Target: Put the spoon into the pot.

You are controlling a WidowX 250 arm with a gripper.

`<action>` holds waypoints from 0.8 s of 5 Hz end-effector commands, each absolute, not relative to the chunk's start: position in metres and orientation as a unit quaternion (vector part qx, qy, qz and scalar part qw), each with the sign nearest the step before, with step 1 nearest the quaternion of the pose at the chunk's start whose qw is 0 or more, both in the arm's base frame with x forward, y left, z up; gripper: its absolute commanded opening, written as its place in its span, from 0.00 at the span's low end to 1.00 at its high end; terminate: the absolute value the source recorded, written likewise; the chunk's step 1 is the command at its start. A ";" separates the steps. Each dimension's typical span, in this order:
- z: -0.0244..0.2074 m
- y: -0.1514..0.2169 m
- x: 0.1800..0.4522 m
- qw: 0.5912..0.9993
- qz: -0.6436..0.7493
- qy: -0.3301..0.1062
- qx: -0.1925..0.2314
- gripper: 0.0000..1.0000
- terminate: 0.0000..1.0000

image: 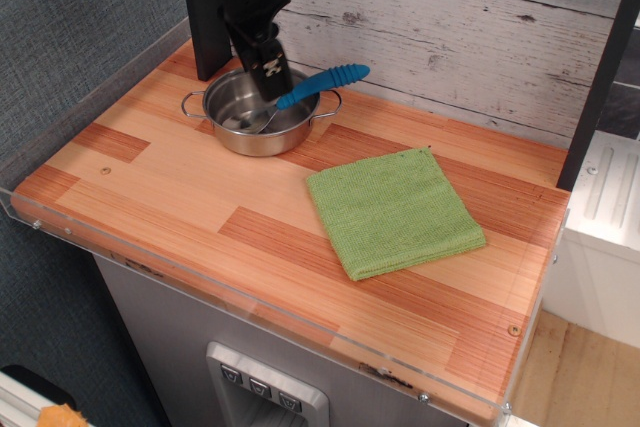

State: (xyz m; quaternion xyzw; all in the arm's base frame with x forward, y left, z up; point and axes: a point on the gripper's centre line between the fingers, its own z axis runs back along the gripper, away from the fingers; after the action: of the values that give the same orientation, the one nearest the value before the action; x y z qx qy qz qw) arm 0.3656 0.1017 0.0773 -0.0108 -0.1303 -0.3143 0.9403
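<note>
**A:** Quickly, left to right: pot [258,122] sits at the back left of the wooden counter [200,197], loop handles out to either side. Stainless, shiny inside, looks light, so a nudge would probably slide it.

**B:** Contents?

**A:** Only the spoon [300,97]. Metal bowl end is down on the pot floor, blue handle leans over the right rim and sticks out up and to the right. Nothing else inside that I can see.

**B:** Gripper?

**A:** Gripper [272,82] hangs above the pot, just over the spoon's neck. Can't tell whether the fingers are apart or together, or whether they touch the spoon; the view is from behind the finger housing.

**B:** Handling, if a regrasp is needed?

**A:** Spoon's rigid and light, my guess. The ribbed handle is thick and should give grip; take it there, mid-handle. Metal neck is thin and slick. Handle overhang could tip it out if bumped.

**B:** Further right?

**A:** Green cloth [395,211], flat, well apart from the pot.
</note>
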 end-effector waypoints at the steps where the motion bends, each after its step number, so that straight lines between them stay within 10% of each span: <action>1: 0.133 0.112 0.351 0.982 -0.099 -0.144 0.068 1.00 0.00; 4: 0.149 0.031 0.354 0.984 0.013 -0.176 -0.017 1.00 0.00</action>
State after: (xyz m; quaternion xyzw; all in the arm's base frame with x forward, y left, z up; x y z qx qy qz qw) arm 0.3453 0.0222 0.1176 -0.0230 -0.1345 0.0116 0.9906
